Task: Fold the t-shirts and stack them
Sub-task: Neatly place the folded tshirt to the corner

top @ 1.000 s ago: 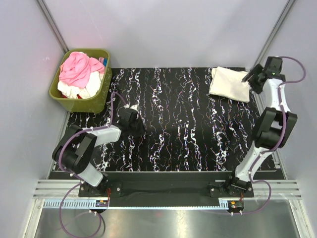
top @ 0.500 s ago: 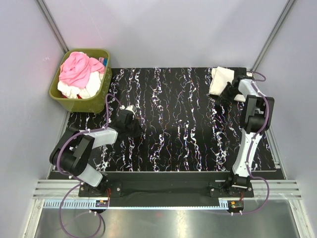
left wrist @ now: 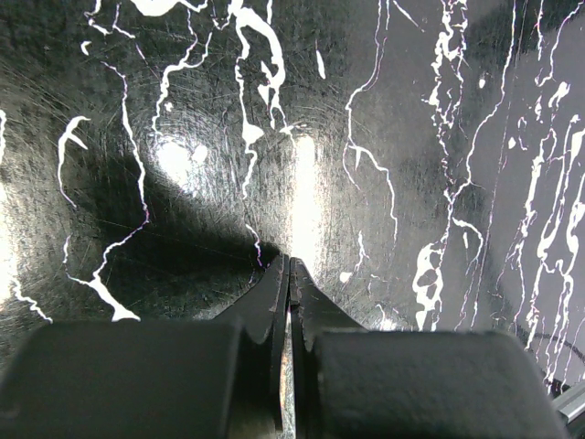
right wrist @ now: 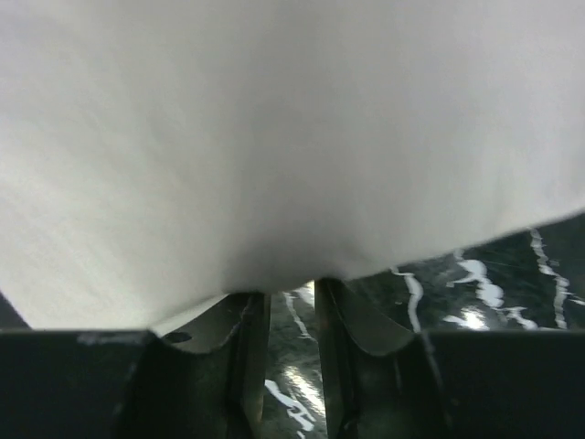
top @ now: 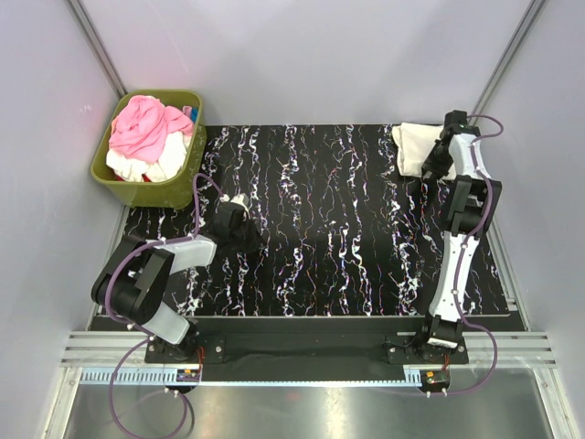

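Nudging the folded cream t-shirt [top: 411,146] at the far right corner of the bench [top: 329,201] likely needs a low, level right pincer [right wrist: 291,297], jaws narrowly apart, grip unclear; left pincer [left wrist: 289,270] rests closed, empty.

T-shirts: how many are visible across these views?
3: a cream t-shirt at the far right corner of the table, and a pink t-shirt atop a white t-shirt in the green basket. More may be buried there.
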`<state>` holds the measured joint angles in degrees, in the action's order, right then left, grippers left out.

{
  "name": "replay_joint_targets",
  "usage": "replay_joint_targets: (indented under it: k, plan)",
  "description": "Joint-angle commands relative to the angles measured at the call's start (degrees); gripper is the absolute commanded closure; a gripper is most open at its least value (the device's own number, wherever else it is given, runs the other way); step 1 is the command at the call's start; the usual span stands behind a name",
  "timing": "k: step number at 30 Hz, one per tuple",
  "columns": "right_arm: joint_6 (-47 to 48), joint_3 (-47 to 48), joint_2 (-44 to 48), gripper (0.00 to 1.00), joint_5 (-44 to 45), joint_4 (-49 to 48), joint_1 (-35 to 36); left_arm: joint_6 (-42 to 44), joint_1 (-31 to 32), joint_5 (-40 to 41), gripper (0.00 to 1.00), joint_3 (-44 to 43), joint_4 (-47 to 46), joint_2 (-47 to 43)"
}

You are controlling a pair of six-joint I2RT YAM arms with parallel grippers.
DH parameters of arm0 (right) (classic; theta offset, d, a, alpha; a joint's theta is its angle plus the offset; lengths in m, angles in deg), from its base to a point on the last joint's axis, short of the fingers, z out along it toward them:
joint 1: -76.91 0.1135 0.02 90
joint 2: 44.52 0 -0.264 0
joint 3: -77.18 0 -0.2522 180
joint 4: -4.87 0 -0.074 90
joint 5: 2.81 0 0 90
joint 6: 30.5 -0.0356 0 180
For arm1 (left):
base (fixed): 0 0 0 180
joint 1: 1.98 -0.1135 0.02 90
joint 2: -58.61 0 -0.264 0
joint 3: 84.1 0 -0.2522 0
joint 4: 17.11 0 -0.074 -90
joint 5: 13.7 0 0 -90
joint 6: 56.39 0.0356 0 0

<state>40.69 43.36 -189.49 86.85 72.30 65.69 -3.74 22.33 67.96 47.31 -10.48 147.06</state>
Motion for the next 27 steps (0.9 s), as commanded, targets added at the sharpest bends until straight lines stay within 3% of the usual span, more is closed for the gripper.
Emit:
replay_joint_targets:
  k: [1, 7, 12, 20, 27]
  plan:
    - [2.5, 3.6, 0.2, 0.68, 5.8, 3.3, -1.9, 1.7, -0.6, 2.4, 0.99, 1.5, 5.0, 1.6]
    - [2.1, 1.8, 0.7, 0.65, 2.3, 1.3, -3.1, 1.7, -0.6, 2.4, 0.99, 1.3, 5.3, 2.0]
    - [0.9, 7.8, -3.0, 0.63, 1.7, 2.7, -3.1, 1.7, -0.6, 2.4, 0.99, 1.1, 5.5, 2.2]
    - [-1.3, 6.1, -1.8, 0.60, -8.3, -1.1, -3.0, 1.7, -0.6, 2.5, 0.99, 0.9, 5.6, 2.3]
    - [-1.8, 14.1, -6.6, 0.58, -7.4, 0.7, -3.0, 1.7, -0.6, 2.5, 1.00, 0.9, 5.6, 2.4]
